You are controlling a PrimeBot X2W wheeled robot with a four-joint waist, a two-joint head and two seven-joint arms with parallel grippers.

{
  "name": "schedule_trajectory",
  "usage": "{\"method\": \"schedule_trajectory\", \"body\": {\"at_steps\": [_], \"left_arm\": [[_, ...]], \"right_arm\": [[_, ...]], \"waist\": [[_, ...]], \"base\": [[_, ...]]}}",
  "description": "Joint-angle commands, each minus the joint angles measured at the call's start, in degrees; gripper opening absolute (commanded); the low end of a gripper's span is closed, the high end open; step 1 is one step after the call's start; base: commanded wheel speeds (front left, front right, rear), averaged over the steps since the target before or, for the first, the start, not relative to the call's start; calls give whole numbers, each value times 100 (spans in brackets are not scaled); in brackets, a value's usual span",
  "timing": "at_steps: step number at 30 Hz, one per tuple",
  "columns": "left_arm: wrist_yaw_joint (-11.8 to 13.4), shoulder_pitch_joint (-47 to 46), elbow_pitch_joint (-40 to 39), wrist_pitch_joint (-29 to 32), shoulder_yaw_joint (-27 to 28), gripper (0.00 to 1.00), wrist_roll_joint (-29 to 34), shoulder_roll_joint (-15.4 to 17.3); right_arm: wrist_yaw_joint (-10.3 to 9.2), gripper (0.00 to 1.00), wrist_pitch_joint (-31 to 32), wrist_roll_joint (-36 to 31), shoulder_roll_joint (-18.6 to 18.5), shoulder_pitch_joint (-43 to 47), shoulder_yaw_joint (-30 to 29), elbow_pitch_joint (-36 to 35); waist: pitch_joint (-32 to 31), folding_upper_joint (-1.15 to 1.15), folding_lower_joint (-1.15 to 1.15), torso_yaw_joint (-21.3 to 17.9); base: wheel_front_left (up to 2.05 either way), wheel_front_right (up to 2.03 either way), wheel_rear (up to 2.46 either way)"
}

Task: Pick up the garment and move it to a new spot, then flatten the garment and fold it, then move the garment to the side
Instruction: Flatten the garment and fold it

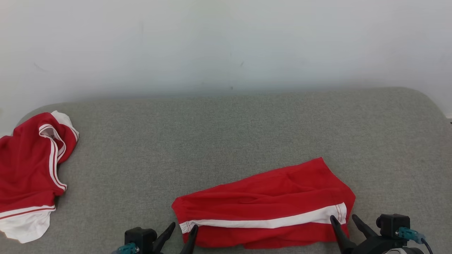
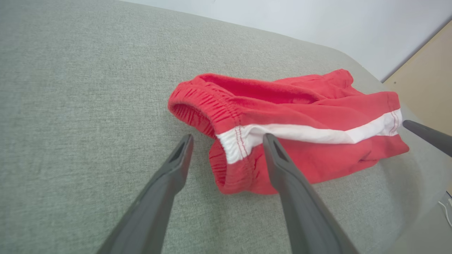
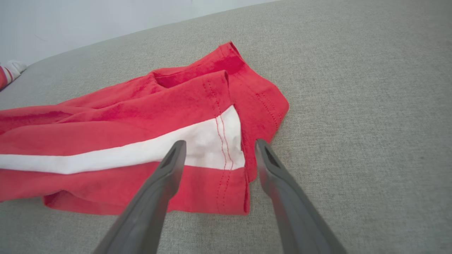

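While the left tool [image 2: 229,137] hangs spread and empty, the red shorts [image 1: 268,197] lie rumpled on the grey padded surface [image 1: 247,123] right under its tips. The elastic waistband [image 2: 212,106] sits between its two fingers. The right tool [image 3: 219,142] is spread too and holds nothing, straddling the stitched hem [image 3: 229,169]. It's light, floppy cloth, I'd say: it'll sag and bunch, so pinch it at the waistband and the hem. Both arms sit low, fingers angled down and forward. A second red garment [image 1: 28,165] lies well off beyond the left tool.

Red, white-striped shorts [image 1: 268,194]; grey upholstery [image 1: 226,134]
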Motion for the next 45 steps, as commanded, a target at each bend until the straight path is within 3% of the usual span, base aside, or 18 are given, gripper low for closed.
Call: {"method": "schedule_trajectory", "body": {"at_steps": [1,3,6,8,9,10,12,14,15,35,36,37,38,39,40,45], "left_arm": [[-27,-64,-10,49,-23,100,-19,37],[-37,-85,-20,98,-39,100,-61,49],[-50,-79,-40,158,-64,79,-123,60],[-39,-74,-56,183,-76,71,-162,65],[-42,-72,-62,194,-82,63,-174,66],[-44,-73,-68,195,-87,42,-189,66],[-42,-74,-75,199,-98,32,-226,68],[-48,-71,-97,182,-107,14,-261,63],[-51,-72,-106,175,-116,0,-275,69],[-30,-105,-98,131,-207,0,-297,116],[-24,-102,-100,129,-206,0,-303,118],[-21,-100,-103,127,-209,0,-307,119],[-18,-98,-104,126,-211,0,-302,121],[-15,-97,-105,123,-212,0,-299,123],[-14,-95,-106,118,-211,0,-308,125],[-27,-72,-143,35,-187,0,-382,115]], "right_arm": [[7,100,5,-29,26,51,-8,-19],[7,100,18,-30,45,39,2,-24],[7,100,29,-42,60,18,11,-30],[7,100,32,-47,61,7,15,-36],[7,100,34,-50,59,2,18,-39],[7,100,34,-53,56,-1,18,-41],[7,100,37,-52,51,-9,18,-44],[7,100,42,-55,52,-17,23,-45],[7,100,50,-51,53,-22,25,-47],[8,100,312,-33,71,-314,123,171],[8,98,315,-17,77,-319,154,174],[8,82,317,-1,83,-323,179,179],[8,29,323,12,88,-322,204,184],[8,6,332,37,88,-322,227,190],[8,0,337,57,85,-324,244,194],[8,0,235,240,47,-314,329,43]], "waist": [[8,0,0,-16],[16,0,0,-21],[21,0,0,-18],[26,0,0,-7],[28,0,0,-1],[30,0,0,4],[36,0,0,13],[42,0,0,17],[45,0,0,16],[109,0,0,56],[108,0,0,57],[108,0,0,58],[107,0,0,57],[106,0,0,57],[105,0,0,55],[81,0,0,40]], "base": [[0,0,0],[0,0,0],[0,0,0],[0,0,0],[0,0,0],[0,0,0],[0,0,0],[0,0,0],[0,0,0],[0,0,0],[0,0,0],[0,0,0],[0,0,0],[0,0,0],[0,0,0],[0,0,0]]}}
